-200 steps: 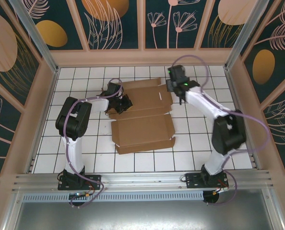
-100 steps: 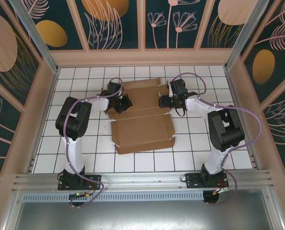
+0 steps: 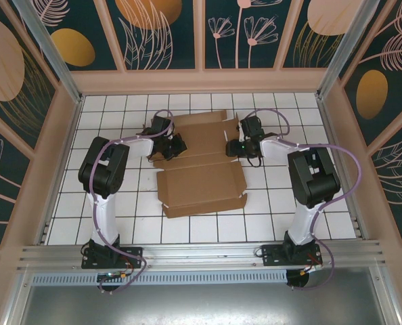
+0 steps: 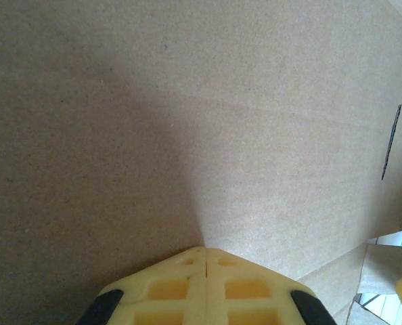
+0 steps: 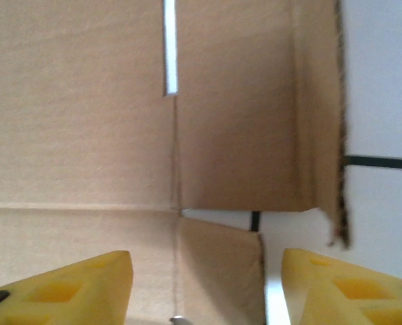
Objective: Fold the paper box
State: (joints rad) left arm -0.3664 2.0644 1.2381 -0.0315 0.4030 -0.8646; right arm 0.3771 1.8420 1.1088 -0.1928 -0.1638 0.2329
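The paper box (image 3: 201, 184) is a flat brown cardboard sheet with flaps, lying on the white tiles mid-table. My left gripper (image 3: 176, 145) rests on its left-hand part, near the upper panel's edge. In the left wrist view the yellow fingers (image 4: 181, 288) are pressed together, tips against bare cardboard (image 4: 221, 101), holding nothing. My right gripper (image 3: 232, 147) is at the sheet's right edge. In the right wrist view it (image 5: 208, 284) stands open, straddling a small side flap (image 5: 221, 271) of the box (image 5: 86, 122) without touching it. A narrow slot (image 5: 169, 47) lies ahead.
White tiled floor (image 3: 282, 203) surrounds the sheet, with free room on the right and in front. Wooden-framed walls (image 3: 336, 135) close in the back and both sides. A metal rail (image 3: 201, 254) runs along the near edge by the arm bases.
The right arm swung down and left from above the back right tiles to the box's right edge, and its jaws narrowed somewhat. The left arm and the box have not moved.
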